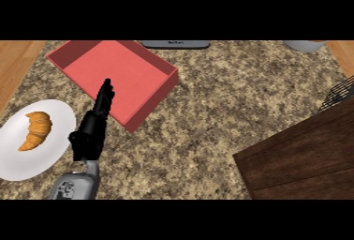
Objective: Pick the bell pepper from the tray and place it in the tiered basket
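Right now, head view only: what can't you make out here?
- Bell pepper: none visible; red tray looks empty, though the left hand covers part of its floor.
- Tiered basket: only black wire at the right edge, cut off.
- Right hand: out of view.
- Grey objects at the top edge: cropped, unidentifiable.

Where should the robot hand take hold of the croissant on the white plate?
Probably across its thick middle, coming down from above. The croissant lies flat on the plate, its length running away from the robot and its ends tapering, so pinching the two long sides suits best.
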Tool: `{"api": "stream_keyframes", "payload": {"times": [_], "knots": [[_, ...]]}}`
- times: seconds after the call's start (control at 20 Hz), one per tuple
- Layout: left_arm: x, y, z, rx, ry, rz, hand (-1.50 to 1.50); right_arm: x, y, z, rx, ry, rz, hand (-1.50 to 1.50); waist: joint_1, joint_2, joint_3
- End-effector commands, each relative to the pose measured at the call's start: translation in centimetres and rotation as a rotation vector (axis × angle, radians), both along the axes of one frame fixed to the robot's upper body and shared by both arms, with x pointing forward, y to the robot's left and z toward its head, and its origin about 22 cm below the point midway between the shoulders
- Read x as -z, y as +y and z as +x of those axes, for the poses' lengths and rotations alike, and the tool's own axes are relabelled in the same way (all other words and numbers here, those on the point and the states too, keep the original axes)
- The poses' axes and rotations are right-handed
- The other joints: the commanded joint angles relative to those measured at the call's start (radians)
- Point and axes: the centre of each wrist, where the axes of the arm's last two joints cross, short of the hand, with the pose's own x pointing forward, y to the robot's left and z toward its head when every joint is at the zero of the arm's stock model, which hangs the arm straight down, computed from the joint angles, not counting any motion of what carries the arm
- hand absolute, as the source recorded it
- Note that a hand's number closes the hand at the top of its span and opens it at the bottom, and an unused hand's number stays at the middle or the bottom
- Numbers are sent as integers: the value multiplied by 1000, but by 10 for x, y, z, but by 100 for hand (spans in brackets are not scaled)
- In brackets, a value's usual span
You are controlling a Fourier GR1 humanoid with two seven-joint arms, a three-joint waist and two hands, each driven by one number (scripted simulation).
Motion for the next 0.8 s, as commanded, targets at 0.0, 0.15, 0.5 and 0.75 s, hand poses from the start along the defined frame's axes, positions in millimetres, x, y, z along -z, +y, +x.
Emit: {"api": "stream_keyframes", "payload": {"times": [0.0,0.15,0.5,0.75], "knots": [[-4,-8,-10,8,0,6,0,-21,-38,-24,138,-22,110,-150,8,0,1],[-6,-5,-5,1,-4,-1,0,-22,-63,-47,199,7,216,-150,7,3,2],[2,12,-9,-19,-7,4,0,-5,-101,-111,215,-20,361,-150,-9,5,8],[-4,10,-3,-47,6,-17,0,13,-106,-129,188,-8,380,-150,-29,4,16]]}}
